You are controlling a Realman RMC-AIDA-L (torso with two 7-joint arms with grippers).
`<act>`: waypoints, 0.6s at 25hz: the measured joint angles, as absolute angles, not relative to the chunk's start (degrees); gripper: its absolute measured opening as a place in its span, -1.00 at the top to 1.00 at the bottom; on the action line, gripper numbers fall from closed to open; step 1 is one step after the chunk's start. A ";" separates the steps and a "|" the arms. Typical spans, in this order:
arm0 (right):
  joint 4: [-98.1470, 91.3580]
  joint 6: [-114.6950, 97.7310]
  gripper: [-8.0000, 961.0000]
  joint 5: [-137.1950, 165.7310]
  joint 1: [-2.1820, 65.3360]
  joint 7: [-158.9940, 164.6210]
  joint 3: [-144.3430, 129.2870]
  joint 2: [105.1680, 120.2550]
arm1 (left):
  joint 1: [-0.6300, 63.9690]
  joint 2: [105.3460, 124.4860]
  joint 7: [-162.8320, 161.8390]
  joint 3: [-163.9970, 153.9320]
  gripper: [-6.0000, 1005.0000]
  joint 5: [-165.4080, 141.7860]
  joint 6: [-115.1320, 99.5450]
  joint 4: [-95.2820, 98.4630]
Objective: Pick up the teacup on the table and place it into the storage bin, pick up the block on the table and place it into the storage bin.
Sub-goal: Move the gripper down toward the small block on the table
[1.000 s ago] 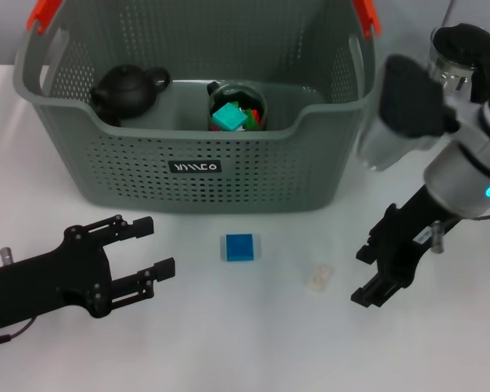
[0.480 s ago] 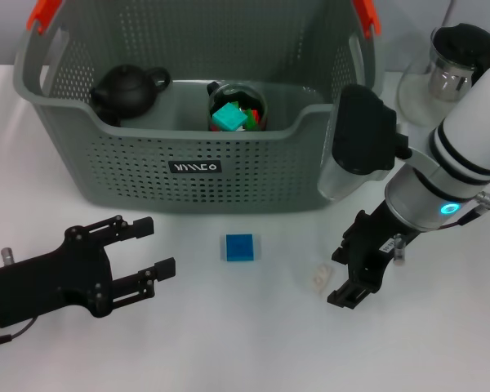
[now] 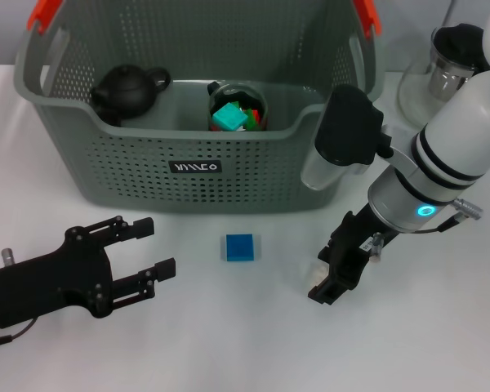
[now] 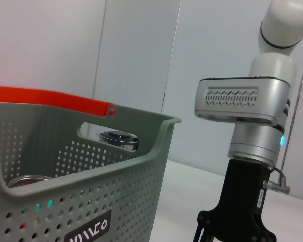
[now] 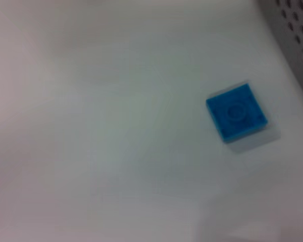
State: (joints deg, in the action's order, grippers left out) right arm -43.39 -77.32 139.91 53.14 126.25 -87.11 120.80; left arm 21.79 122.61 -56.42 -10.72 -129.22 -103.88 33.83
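The storage bin [image 3: 196, 167] stands at the back of the white table and also shows in the left wrist view [image 4: 91, 201]. A blue block [image 3: 239, 247] lies flat in front of it, and the right wrist view shows the same block [image 5: 237, 117]. A small clear block [image 3: 318, 268] lies to the blue block's right, mostly covered by my right gripper [image 3: 325, 273], which hangs open right over it. My left gripper [image 3: 159, 244] rests open at the front left, away from both.
Inside the bin sit a black teapot [image 3: 129, 88] and a cup holding coloured blocks [image 3: 237, 106]. A glass pitcher [image 3: 453, 57] stands at the back right, behind my right arm.
My right arm has swung left and down from beside the pitcher, bringing its gripper over the clear block. The left arm, block and bin have not moved.
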 joint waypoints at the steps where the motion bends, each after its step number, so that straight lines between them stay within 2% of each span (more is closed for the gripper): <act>1: -42.98 -77.14 -0.48 139.91 53.30 126.87 -87.21 120.79 | 21.80 122.61 -56.42 -10.72 -0.38 -129.22 -103.88 33.83; 15: -42.41 -75.45 -0.48 140.23 53.53 129.89 -88.80 120.76 | 21.79 122.61 -56.42 -10.72 -0.38 -129.19 -103.71 33.83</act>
State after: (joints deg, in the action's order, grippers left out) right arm -42.41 -75.45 140.23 53.53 129.89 -88.80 120.76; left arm 21.79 122.61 -56.42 -10.72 -129.19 -103.71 33.83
